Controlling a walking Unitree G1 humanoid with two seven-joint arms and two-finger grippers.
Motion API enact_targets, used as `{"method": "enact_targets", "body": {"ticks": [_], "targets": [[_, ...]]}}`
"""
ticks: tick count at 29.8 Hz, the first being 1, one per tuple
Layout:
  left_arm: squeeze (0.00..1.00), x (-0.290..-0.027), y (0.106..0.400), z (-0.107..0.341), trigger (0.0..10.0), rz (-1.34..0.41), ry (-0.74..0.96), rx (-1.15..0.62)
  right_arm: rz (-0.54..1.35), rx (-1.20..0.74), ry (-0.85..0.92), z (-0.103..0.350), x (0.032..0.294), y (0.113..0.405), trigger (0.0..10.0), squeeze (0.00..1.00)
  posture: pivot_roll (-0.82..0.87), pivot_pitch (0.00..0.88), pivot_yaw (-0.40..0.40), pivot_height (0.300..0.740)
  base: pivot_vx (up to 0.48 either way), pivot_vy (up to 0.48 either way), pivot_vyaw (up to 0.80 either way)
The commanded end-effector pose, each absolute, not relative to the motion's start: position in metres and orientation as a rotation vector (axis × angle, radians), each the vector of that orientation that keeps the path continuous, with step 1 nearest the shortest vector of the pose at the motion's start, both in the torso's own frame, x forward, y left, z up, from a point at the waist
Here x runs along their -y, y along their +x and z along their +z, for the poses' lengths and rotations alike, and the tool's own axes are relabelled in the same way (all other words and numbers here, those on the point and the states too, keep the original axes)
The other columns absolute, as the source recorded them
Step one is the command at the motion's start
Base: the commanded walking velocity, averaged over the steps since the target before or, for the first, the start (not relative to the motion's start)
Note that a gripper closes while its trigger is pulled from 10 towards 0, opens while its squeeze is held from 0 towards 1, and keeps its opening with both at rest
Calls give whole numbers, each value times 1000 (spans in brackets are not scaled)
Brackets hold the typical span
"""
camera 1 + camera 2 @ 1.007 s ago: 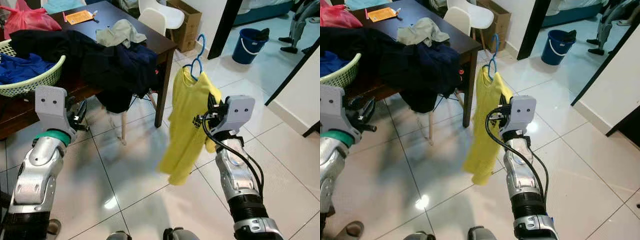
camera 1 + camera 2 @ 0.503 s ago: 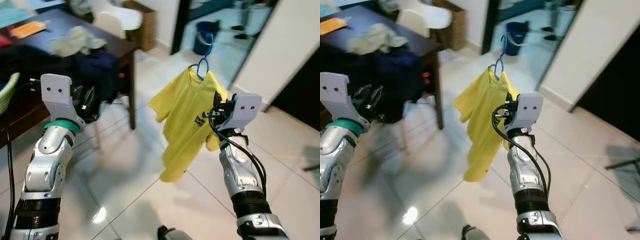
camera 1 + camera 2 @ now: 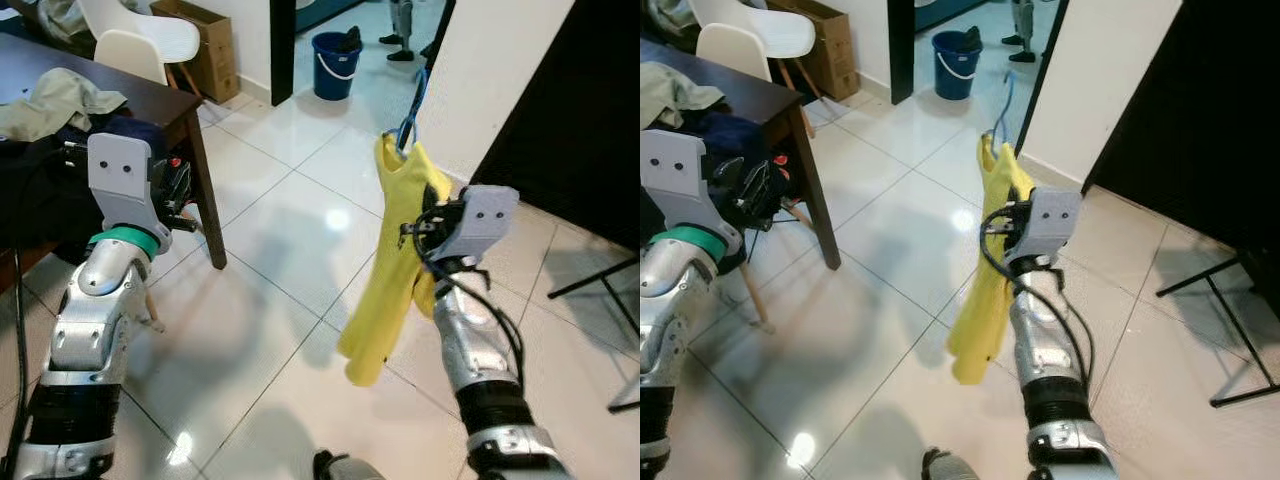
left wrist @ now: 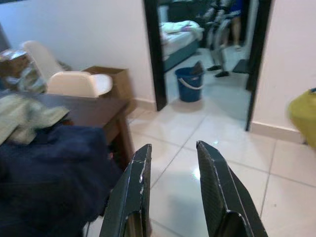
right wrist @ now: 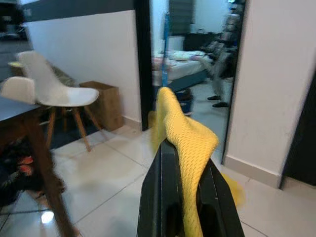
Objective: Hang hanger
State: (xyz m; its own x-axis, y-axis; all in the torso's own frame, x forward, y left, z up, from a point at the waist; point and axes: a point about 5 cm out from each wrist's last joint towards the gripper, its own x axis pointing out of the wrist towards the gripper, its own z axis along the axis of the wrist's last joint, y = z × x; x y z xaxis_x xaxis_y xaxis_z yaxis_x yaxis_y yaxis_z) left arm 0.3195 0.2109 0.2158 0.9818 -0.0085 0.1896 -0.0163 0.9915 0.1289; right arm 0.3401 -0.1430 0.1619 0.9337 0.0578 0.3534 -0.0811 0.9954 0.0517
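Over the pale tiled floor (image 3: pixel 270 300) I have my right gripper (image 5: pixel 185 163) raised in front of me, its fingers (image 5: pixel 160 197) closed on the shoulder of a yellow shirt (image 3: pixel 395 260). That shirt hangs on a blue hanger (image 3: pixel 410 105), whose hook rises above the collar, clear of anything I can see, with the shirt draping down beside my right forearm. Off to my left, my left gripper (image 4: pixel 170 190) is held up near the corner of the dark bench (image 3: pixel 165 100), fingers (image 4: pixel 136 192) parted with nothing between them. Dark clothes (image 4: pixel 49 173) are heaped on that bench. Ahead stands a doorway with a blue bucket (image 3: pixel 337 62) just past it, and white chairs (image 3: pixel 135 40) sit behind the bench.
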Motion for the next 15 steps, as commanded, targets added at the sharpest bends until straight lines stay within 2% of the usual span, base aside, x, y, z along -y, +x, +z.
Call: {"method": "enact_targets", "body": {"ticks": [1,15], "targets": [[0,-205,321,214,10000,-25,136,189,46,398,66,169,152,339,10000,0,46,0,16,740,0,0,-800],[0,-198,325,218,10000,-37,129,206,42,403,59,170,153,338,10000,0,44,8,11,740,0,0,-800]]}}
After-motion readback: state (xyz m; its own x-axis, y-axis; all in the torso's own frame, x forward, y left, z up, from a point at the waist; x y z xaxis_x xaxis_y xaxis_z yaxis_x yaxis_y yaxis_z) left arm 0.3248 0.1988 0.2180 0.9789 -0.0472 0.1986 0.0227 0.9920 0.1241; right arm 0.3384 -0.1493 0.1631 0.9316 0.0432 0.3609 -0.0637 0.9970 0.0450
